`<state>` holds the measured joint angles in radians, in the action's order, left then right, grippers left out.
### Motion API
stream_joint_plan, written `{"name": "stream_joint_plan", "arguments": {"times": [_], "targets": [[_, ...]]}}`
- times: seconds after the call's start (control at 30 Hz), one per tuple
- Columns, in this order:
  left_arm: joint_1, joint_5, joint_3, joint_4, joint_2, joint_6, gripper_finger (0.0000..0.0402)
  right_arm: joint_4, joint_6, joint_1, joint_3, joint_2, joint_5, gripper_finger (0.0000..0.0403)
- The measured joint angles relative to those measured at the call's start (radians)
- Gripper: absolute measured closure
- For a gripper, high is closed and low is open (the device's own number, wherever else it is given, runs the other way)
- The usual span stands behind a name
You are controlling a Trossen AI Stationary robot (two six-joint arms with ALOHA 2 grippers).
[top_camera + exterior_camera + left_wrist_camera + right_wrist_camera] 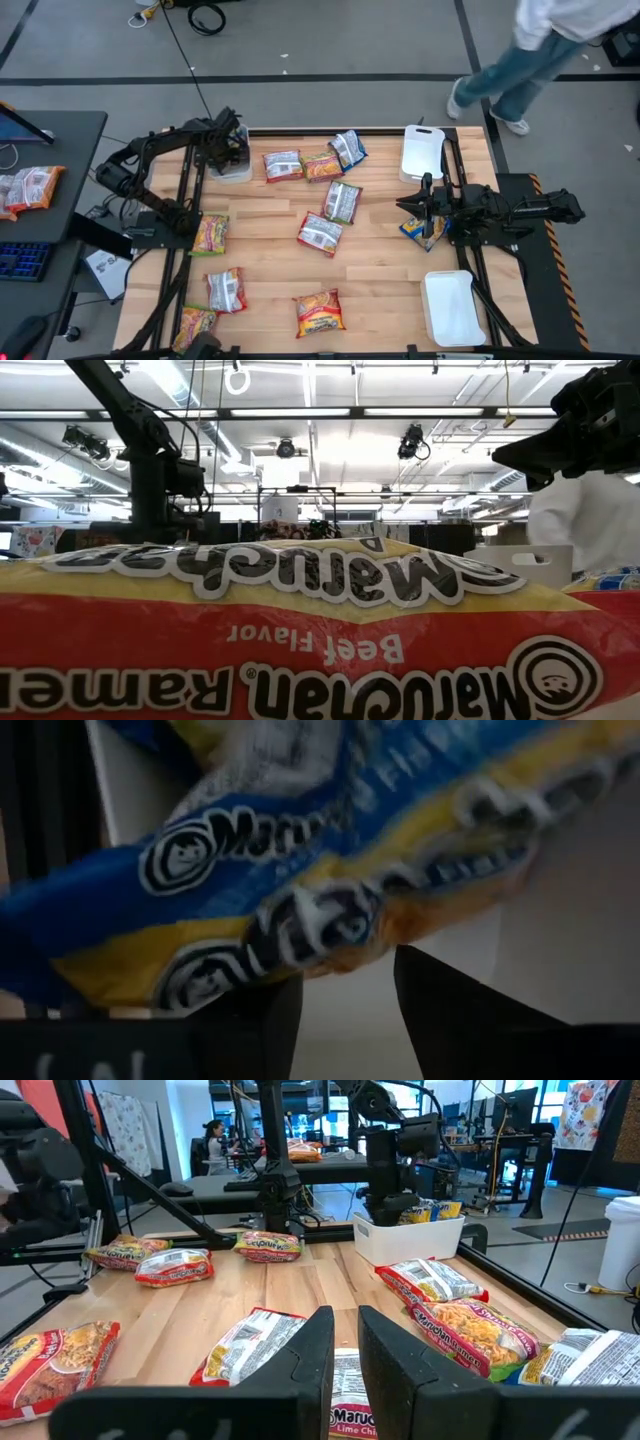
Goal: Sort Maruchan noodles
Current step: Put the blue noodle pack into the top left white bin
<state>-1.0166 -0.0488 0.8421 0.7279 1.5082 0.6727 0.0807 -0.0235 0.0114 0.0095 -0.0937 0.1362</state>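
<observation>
Just above the left end effector [345, 1005], a blue-yellow packet [300, 860]

The pale, matt, smooth wooden plank surface [270, 215] carried glossy, crinkly plastic noodle packets [319, 233] and a smooth white plastic rectangular tray [452, 308].

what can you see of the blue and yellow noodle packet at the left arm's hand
The blue and yellow packet is crinkly glossy plastic, printed with white Maruchan lettering and round face logos. It sits tilted just ahead of the left hand, whose dark fingers stand apart beneath it; whether they touch it cannot be told. Behind it is the wall of a white tray at the table's far left corner, and the packet pokes above that tray's rim in the right wrist view.
</observation>
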Motion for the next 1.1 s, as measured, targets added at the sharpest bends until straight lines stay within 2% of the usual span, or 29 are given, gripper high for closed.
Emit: {"name": "stream_joint_plan", "arguments": {"times": [0.33, 0.5, 0.83, 1.1], "targets": [[-0.03, -0.043, -0.002, -0.139, 0.0, 0.024, 0.0239, 0.0, 0.0, 0.0, 0.0, 0.0, 0.0, 0.0347], [-0.03, -0.093, -0.003, -0.173, 0.0, 0.025, 0.0219, 0.0, 0.0, 0.0, 0.0, 0.0, 0.0, 0.0347], [-0.017, -0.142, 0.0, -0.155, -0.001, -0.061, 0.0165, 0.0, 0.0, 0.0, 0.0, 0.0, 0.0, 0.0347], [-0.018, -0.149, 0.049, -0.07, -0.03, -0.098, 0.0156, 0.0, 0.0, 0.0, 0.0, 0.0, 0.0, 0.0347]]}}
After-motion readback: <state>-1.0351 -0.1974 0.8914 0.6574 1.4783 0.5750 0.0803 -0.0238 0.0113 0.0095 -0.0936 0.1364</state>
